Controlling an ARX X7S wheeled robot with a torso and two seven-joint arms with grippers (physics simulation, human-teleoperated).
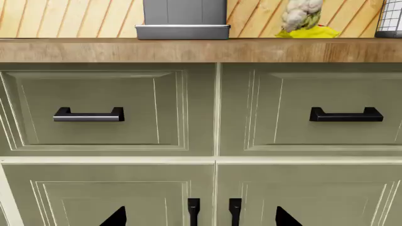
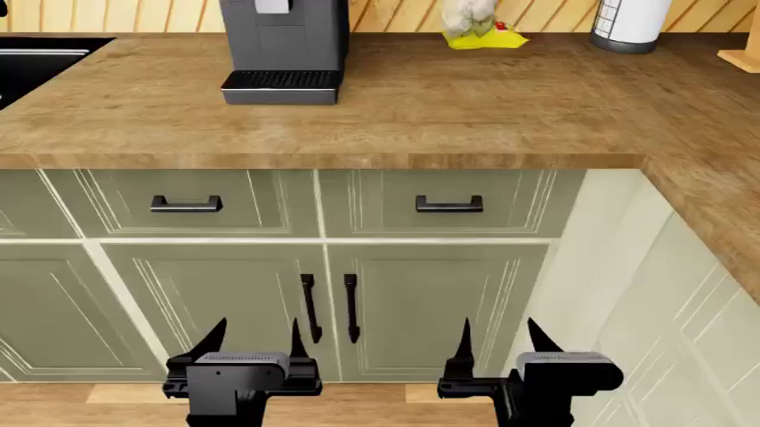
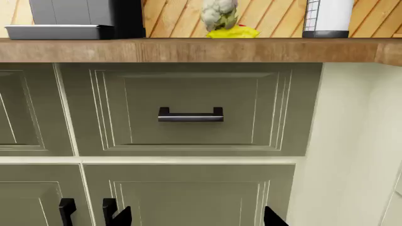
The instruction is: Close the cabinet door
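Two olive-green cabinet doors, the left door (image 2: 220, 302) and the right door (image 2: 433, 302), sit under the wooden counter. Their black vertical handles (image 2: 309, 307) meet at the middle seam. Both doors look flush with the frame, and I see no door standing ajar. My left gripper (image 2: 256, 331) is open in front of the left door, with nothing between its fingers. My right gripper (image 2: 499, 329) is open in front of the right door and just as empty. In the left wrist view the left gripper (image 1: 199, 216) frames both handles (image 1: 193, 209). The right gripper (image 3: 197, 216) faces the right door panel (image 3: 188, 197).
Two drawers with black bar handles (image 2: 187, 204) (image 2: 449, 205) run above the doors. On the counter (image 2: 475, 107) stand a grey coffee machine (image 2: 285, 44), a cauliflower on something yellow (image 2: 475, 27) and a white canister (image 2: 629, 22). A sink (image 2: 36, 62) lies far left. Pale cabinet fronts (image 2: 642, 294) turn the corner at right.
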